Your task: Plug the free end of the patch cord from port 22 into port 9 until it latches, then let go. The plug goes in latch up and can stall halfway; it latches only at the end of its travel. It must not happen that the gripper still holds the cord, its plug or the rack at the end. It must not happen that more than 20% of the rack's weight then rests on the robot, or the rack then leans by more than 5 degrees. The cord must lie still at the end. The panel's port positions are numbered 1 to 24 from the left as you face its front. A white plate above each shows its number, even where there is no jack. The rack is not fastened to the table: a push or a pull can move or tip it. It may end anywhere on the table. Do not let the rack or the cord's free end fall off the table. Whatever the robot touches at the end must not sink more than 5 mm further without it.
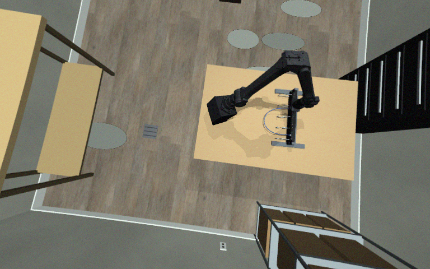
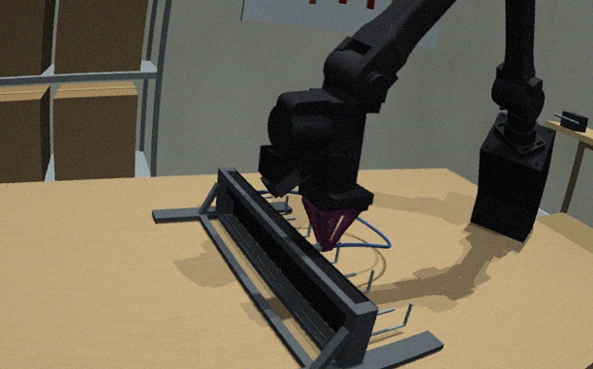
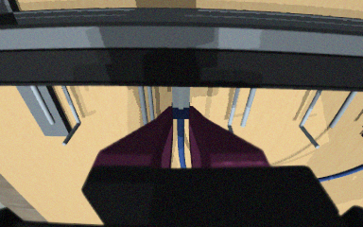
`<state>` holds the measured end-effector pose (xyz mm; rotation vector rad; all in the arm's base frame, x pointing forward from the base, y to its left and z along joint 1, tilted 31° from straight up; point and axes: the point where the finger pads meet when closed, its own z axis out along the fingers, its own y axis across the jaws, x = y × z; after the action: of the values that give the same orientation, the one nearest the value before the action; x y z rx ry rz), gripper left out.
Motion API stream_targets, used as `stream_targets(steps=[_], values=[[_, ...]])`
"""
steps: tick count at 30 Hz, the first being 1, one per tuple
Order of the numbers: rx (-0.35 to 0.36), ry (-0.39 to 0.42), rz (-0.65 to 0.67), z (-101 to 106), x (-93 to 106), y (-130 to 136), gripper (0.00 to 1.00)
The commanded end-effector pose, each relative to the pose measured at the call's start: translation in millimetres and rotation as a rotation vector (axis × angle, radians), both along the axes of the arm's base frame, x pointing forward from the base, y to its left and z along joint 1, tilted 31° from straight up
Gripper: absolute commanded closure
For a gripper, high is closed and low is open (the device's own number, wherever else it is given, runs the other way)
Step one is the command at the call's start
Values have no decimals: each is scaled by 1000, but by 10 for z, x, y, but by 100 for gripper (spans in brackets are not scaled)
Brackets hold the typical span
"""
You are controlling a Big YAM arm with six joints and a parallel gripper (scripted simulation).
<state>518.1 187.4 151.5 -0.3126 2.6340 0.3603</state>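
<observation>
Wrist view: plug (image 3: 181, 98) pointing straight at the rack (image 3: 227, 68), lengthwise between jaws clenched on it.

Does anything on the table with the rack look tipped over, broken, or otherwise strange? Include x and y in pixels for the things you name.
Nothing stands out. The long grey-and-black metal rack (image 1: 295, 126) (image 2: 298, 244) stands upright on its feet, with no visible damage. The thin blue patch cord (image 1: 263, 120) (image 2: 389, 240) (image 3: 181, 142) curves in a loose loop, and its plug end is pinched between the gripper's dark purple fingers (image 2: 316, 218).

You're in a workshop: tools hang on a wall board (image 2: 314, 16) beyond the table's (image 1: 323, 158) (image 2: 71, 267) far edge, near shelved boxes (image 1: 298, 241) (image 2: 104, 28).
</observation>
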Motion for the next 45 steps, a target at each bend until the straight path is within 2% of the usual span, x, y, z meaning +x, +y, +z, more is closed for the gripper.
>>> stream_targets(steps=[1,20,45], values=[[2,-21,-25,27,131,-81,100],[7,-28,-9,86,165,41,100],[9,-31,-11,134,206,60,100]])
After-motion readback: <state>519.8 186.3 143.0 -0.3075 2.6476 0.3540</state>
